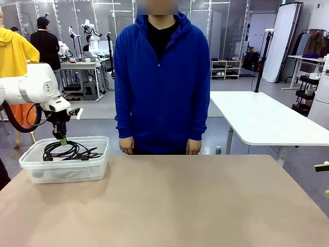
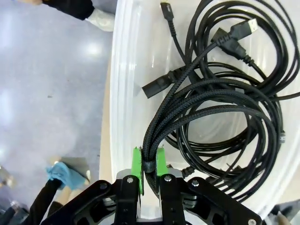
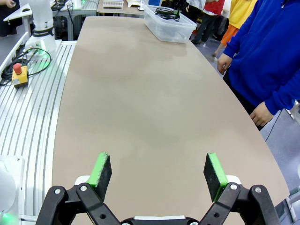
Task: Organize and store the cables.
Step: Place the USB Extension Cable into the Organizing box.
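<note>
My left gripper (image 2: pixel 149 165) hung over the clear plastic bin (image 1: pixel 31 165) at the table's left far corner, its green pads (image 2: pixel 136 164) pinched narrow on a braided black cable (image 2: pixel 197 93) where a small band bound its strands together. I judged that a sound place to hold, since the band kept the loops gathered and the coil could go down as one bundle instead of spilling open. The rest of that cable curved away from my pads into the bin, lying over the other cables (image 2: pixel 234 154) already coiled there, their plug ends resting against the pale floor of the container. I held it low just inside the far wall so the coil would settle inside the rim and not drape across it. My right gripper (image 3: pixel 159 171) waited with its jaws wide apart and nothing between them, above bare table (image 3: pixel 140 103) well away from the bin. The person (image 1: pixel 162 77) stood at the far edge, hands down at the table's edge, not reaching in. To my eye the storing looked nearly finished, with only a release left.
</note>
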Robot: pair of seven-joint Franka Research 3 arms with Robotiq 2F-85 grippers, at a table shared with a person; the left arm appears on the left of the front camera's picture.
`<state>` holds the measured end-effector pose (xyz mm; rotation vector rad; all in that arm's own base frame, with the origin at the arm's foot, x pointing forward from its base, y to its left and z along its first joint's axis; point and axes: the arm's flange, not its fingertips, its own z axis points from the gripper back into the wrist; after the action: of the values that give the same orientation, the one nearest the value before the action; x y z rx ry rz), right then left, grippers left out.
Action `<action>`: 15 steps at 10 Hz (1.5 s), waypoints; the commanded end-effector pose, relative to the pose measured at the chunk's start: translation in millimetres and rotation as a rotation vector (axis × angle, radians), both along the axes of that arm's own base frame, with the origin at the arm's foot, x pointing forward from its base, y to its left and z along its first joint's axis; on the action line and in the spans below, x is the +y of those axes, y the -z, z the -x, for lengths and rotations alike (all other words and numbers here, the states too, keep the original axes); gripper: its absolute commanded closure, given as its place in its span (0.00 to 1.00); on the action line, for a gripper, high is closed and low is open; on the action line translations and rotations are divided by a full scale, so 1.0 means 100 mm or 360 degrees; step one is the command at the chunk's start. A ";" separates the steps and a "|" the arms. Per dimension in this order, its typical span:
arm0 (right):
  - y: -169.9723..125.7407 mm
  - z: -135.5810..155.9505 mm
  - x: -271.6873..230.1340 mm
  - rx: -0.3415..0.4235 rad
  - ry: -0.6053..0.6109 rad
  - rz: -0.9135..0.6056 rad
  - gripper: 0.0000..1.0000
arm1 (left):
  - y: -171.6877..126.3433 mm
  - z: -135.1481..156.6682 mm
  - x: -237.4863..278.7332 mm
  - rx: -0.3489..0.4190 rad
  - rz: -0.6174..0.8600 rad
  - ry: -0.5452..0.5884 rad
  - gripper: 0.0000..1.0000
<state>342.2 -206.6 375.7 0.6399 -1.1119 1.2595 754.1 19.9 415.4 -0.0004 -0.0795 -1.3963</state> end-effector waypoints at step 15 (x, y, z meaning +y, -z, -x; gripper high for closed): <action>-0.03 -0.01 0.02 0.0014 0.0023 0.0002 0.00 | -0.31 -0.12 -0.01 -0.0025 0.0077 -0.0068 0.00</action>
<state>342.2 -206.6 375.7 0.6399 -1.1119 1.2596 759.4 17.7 438.6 0.0014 -0.0999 -1.3891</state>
